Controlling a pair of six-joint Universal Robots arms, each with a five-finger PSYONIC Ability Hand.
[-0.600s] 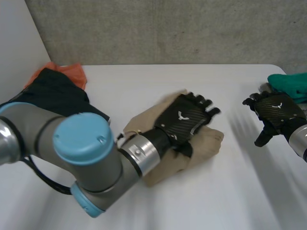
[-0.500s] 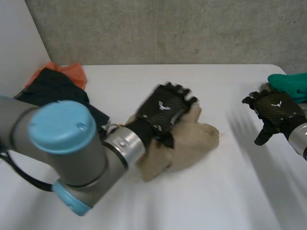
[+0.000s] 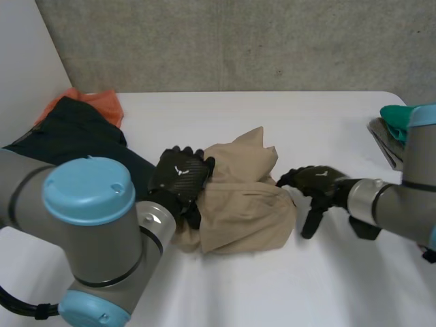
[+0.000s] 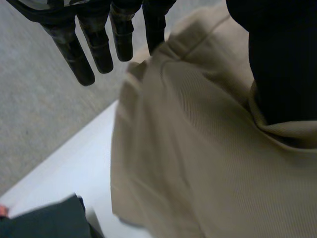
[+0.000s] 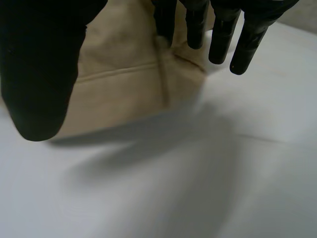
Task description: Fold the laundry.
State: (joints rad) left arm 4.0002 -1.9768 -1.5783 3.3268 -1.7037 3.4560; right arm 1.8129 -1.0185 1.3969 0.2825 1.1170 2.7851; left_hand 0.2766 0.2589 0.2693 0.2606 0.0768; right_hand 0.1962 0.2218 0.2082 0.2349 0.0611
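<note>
This is looking like a robotics lab rather than a home: a plain white counter point(image 3: 272, 116) is standing against a bare grey concrete wall point(image 3: 238, 41). The left arm point(image 3: 95, 225) and the right arm point(image 3: 398, 201), both with grey joints and light-blue caps, are reaching over it, while loose clothes point(image 3: 75, 126) are lying heaped at its far left.

The tan ribbed garment point(image 3: 242, 201) lies bunched in a rumpled heap at mid table point(image 3: 306, 129).
</note>
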